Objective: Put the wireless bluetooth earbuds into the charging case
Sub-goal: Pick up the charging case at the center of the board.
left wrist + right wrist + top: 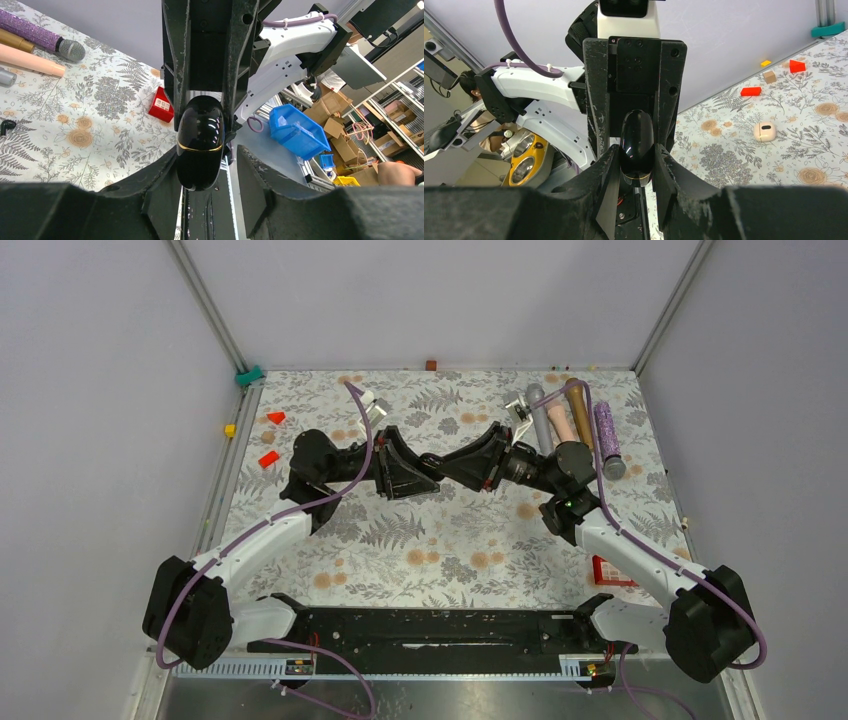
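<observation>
My right gripper (636,175) is shut on a glossy black oval shell with a gold band (637,142), held in the air over the table's middle (443,470). My left gripper (210,200) faces it, jaws open around the shell's other end (200,142), and the shell lies close to one finger. The cream charging case (765,131), with a dark slot, lies on the floral cloth beyond the left arm. A tiny dark curved piece (5,127) lies on the cloth; I cannot tell if it is an earbud. No other earbud shows.
Red blocks (275,417), a yellow block (229,429) and a wooden cube (769,76) lie at the far left. A purple microphone (608,440), pink, brown and grey cylinders (540,420) lie at the far right. A red box (610,570) sits by the right arm.
</observation>
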### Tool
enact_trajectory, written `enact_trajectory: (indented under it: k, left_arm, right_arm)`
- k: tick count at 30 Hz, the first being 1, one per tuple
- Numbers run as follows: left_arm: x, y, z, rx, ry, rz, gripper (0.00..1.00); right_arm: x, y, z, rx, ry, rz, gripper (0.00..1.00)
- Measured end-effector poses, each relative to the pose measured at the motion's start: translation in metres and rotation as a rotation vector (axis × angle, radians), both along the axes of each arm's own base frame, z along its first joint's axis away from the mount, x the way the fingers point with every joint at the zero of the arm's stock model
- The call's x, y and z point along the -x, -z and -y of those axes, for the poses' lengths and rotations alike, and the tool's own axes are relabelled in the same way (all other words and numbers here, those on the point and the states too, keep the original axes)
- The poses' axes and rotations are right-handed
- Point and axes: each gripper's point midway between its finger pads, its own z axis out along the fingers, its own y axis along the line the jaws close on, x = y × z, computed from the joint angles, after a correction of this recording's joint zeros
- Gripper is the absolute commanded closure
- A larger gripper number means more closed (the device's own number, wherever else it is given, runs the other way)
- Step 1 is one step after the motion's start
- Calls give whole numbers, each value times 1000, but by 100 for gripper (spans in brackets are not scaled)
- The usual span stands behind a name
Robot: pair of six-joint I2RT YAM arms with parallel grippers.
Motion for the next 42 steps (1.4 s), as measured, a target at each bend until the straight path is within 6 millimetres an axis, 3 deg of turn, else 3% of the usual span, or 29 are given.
enact_trajectory:
  k: [11, 20, 29, 39, 42]
  left_arm:
    - [-2, 5, 0, -14, -5, -5, 71]
    - [-2, 6, 0, -25, -6, -9, 69]
    - [-1, 6, 0, -25, -1, -13, 58]
    - [-1, 6, 0, -24, 1, -10, 84]
    - [-1, 6, 0, -24, 2, -9, 92]
  right_arm:
    - [3, 1, -1, 2, -13, 9, 72]
    - [4, 3, -1, 9, -15, 25, 72]
    - [6, 6, -3, 16, -21, 34, 72]
    - [7, 6, -4, 16, -22, 35, 71]
    - [7, 6, -4, 16, -23, 35, 56]
